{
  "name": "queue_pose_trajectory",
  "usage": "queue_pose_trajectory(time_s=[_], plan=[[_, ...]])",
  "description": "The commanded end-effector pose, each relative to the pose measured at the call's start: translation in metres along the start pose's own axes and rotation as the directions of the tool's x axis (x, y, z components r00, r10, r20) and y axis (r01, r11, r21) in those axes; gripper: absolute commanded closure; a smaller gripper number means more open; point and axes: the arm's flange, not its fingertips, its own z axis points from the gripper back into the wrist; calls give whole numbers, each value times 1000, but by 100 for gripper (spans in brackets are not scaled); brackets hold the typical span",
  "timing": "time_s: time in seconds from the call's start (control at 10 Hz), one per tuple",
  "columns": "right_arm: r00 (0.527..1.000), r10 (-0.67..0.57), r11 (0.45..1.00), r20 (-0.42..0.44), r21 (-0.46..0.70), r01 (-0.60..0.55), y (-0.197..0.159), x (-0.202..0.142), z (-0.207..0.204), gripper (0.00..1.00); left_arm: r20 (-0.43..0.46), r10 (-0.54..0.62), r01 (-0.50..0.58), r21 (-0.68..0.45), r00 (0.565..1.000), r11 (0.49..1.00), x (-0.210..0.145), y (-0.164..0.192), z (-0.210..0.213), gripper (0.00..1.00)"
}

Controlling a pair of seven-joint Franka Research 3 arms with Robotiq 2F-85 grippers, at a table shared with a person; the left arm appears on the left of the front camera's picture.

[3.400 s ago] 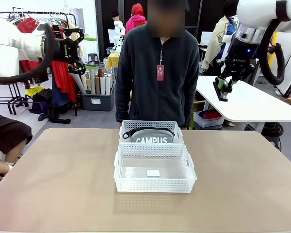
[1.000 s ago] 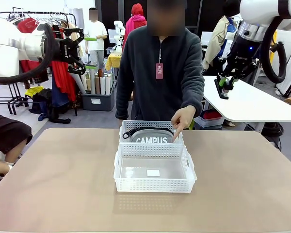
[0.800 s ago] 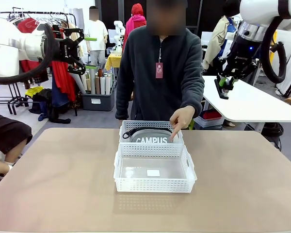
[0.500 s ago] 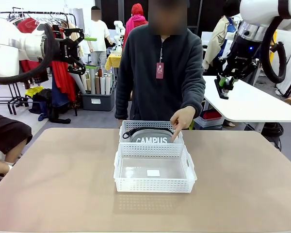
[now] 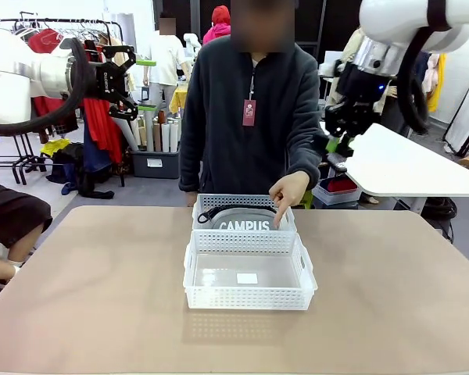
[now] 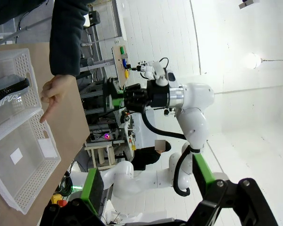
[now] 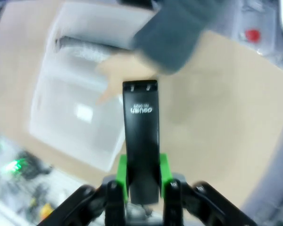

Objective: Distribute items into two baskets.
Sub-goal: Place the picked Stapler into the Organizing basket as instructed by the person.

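Note:
Two white lattice baskets stand end to end at the table's middle. The far basket holds the grey CAMPUS pouch; the near basket has just a white sticker on its floor. My right gripper hangs high, right of the person, shut on the black stapler, which sticks out between its green pads above the blurred baskets. My left gripper is raised at the far left, open with nothing in it. The person's hand points a finger into the far basket's right end.
The person stands at the table's far edge, right behind the baskets. The brown tabletop lies bare around both baskets. A white table stands behind on the right and a clothes rack behind on the left.
My right arm has swung left toward the person and the baskets, still carrying the stapler. The person's hand keeps pointing into the far basket. The left arm has not moved.

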Motion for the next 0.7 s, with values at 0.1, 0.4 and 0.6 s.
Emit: queue_pose_trajectory(time_s=[0.1,0.4,0.6], plan=[[920,383,922,-85,88,-376,25,6,-13,100,2,-4,4,-3,1000,1000,-1,-2,0,0],[748,659,752,-82,96,-652,67,-4,-27,100,2,-4,4,-3,1000,1000,-1,-2,0,0],[677,733,680,-67,44,-732,89,-14,-32,100,2,-4,4,-3,1000,1000,-1,-2,0,0]])
